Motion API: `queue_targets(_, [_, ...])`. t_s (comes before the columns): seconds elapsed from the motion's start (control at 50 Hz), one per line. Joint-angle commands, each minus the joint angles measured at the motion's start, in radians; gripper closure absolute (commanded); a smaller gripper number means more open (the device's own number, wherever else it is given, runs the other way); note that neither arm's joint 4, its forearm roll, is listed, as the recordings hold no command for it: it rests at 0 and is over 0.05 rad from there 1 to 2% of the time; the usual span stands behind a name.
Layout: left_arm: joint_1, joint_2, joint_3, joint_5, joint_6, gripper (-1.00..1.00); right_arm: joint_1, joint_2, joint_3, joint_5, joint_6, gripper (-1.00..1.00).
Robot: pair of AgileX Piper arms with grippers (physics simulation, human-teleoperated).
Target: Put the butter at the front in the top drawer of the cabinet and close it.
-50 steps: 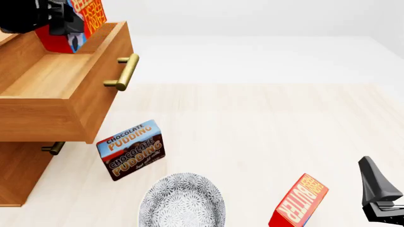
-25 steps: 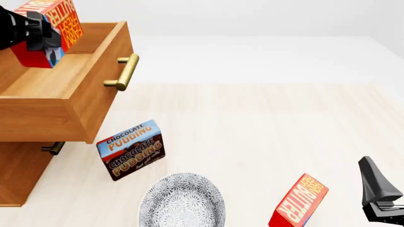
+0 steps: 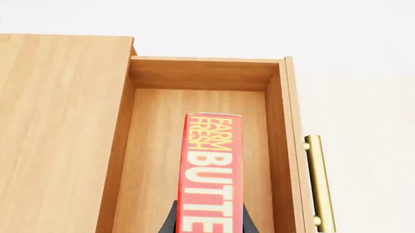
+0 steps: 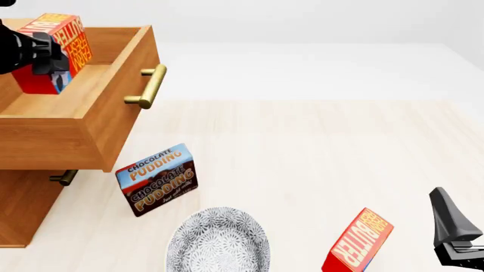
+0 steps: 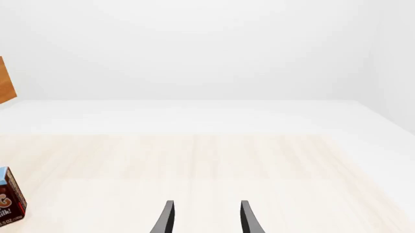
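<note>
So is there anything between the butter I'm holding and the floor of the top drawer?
Nothing visible. The left gripper holds the butter above the open top drawer, whose floor shows bare wood under and around the box.

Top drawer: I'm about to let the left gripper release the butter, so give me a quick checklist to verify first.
1. Top drawer open: ok.
2. Butter held by left gripper: ok.
3. Butter over the drawer's inside, between its walls: ok.
4. Butter resting on the drawer floor: cannot tell.
5. Right gripper away from the cabinet: ok.
6. Drawer handle free for closing: ok.
</note>
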Motion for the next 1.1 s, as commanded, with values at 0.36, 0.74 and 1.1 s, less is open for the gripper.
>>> queue_targets(0.36, [0.036, 0.087, 0.020, -0.083, -0.010, 1.00, 0.000, 0.001, 0.001, -0.002, -0.001, -1.00])
queue_targets(0.74, [0.020, 0.113, 0.053, -0.168, -0.035, 1.00, 0.000, 0.001, 0.001, -0.002, 0.000, -1.00])
queue_targets(1.1, [0.010, 0.125, 0.124, -0.235, -0.053, 1.00, 0.000, 0.001, 0.001, -0.002, -0.001, -1.00])
